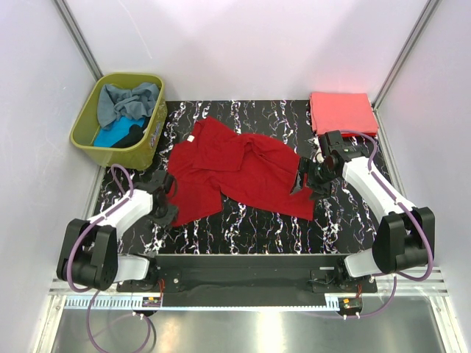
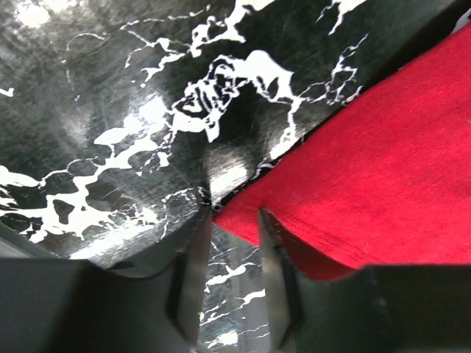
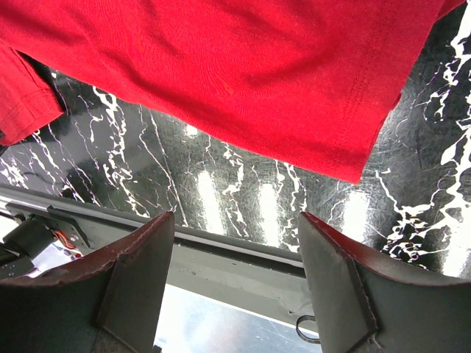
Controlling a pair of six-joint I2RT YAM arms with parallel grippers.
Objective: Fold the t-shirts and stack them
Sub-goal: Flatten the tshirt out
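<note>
- olive-green basket [image 1: 129, 156] sits well beyond my l gripper [image 1: 168, 200], off to its left; inside are a grey-blue shirt [image 1: 129, 99] bunched on top, a turquoise one [image 1: 110, 136] and a black one [image 1: 134, 132] below it.
- coral-pink shirt [image 1: 342, 112] is folded flat, just beyond my r gripper [image 1: 313, 180], at the table's [image 1: 257, 224] far corner.
- dark red shirt [image 1: 235, 165] lies unfolded and rumpled betw. the two grippers, creases across the middle, neck end toward the basket.
- l arm is low and reaching fwd. its jaws stand a slim gap apart, not clamped. the shirt's hem corner [image 2: 221, 213] is right at the fingertips [image 2: 263, 220].
- r arm is bent inward over the shirt's near r edge [image 3: 346, 158]. its jaws are wide apart w/ nothing betw. them, cloth just ahead of the tips.
</note>
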